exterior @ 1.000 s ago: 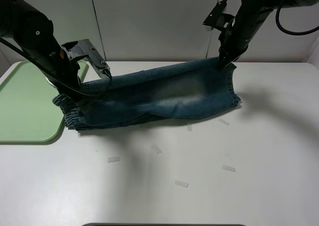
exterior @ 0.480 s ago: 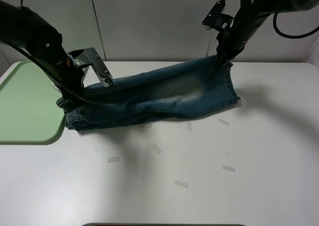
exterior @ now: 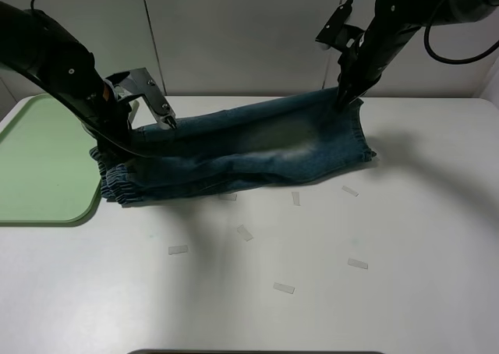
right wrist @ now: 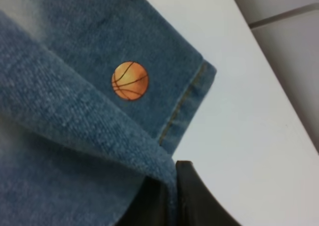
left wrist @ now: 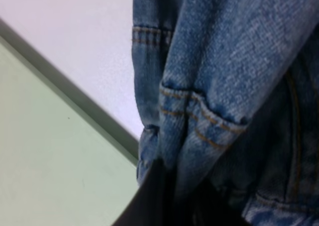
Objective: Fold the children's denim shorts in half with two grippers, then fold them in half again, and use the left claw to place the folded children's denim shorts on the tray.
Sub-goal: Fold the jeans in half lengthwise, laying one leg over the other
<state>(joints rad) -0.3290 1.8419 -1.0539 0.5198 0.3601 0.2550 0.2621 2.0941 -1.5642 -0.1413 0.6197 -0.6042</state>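
Clenching folds of the children's denim shorts (exterior: 249, 147), my left claw (exterior: 121, 136) and right claw (exterior: 343, 99) hold the far edge raised; the rest lies on the white surface (exterior: 327, 299), its gathered end just beside the rim of the pale-green tray (exterior: 39, 159).

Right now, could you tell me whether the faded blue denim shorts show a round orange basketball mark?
Yes, the right wrist view shows a round orange basketball mark on the faded blue denim shorts, beside a stitched hem.
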